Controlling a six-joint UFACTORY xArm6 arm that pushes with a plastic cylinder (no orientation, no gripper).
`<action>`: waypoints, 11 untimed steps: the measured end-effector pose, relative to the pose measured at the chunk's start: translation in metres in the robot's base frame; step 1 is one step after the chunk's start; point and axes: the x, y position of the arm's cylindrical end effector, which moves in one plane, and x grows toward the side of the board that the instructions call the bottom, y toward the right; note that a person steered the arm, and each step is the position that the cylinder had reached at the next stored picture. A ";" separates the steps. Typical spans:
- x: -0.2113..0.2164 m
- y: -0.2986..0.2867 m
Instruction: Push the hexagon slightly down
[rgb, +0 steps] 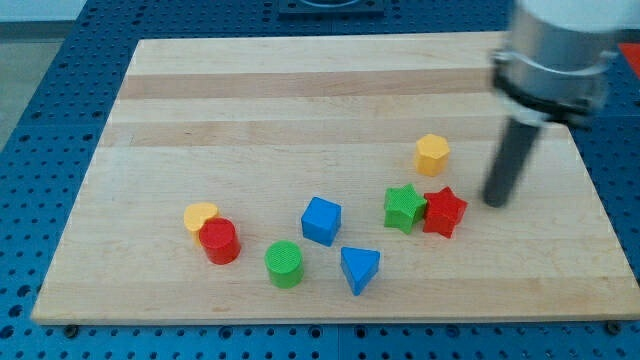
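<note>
The yellow hexagon sits on the wooden board, right of centre. My tip is on the board to the right of and below the hexagon, apart from it. The tip stands just right of the red star, with a small gap between them. The green star touches the red star's left side, below the hexagon.
A blue cube, a blue triangle and a green cylinder lie lower centre. A yellow heart and a red cylinder touch at lower left. The board's right edge is near the tip.
</note>
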 end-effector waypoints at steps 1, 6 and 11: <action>0.017 0.020; -0.196 -0.117; -0.008 -0.044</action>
